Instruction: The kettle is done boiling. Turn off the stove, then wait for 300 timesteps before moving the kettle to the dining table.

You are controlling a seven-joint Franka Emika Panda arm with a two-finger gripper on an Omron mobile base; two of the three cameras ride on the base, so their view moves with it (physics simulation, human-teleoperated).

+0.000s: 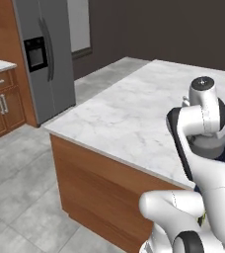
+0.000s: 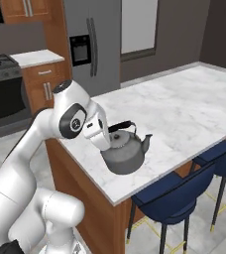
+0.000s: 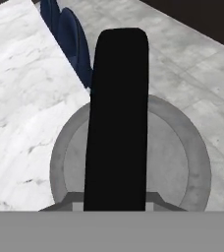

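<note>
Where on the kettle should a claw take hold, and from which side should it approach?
On the kettle's black arched handle, from above: the handle arches over the lid, a narrow bar with space under it, while the rounded body looks too wide.

Arm (image 2: 45,129) built of glossy white rounded segments. Dark grey rings seen at joints, round dark cap with pale disc on elbow. Black band wrapped along one link in left base view. White wrist block noted.
</note>
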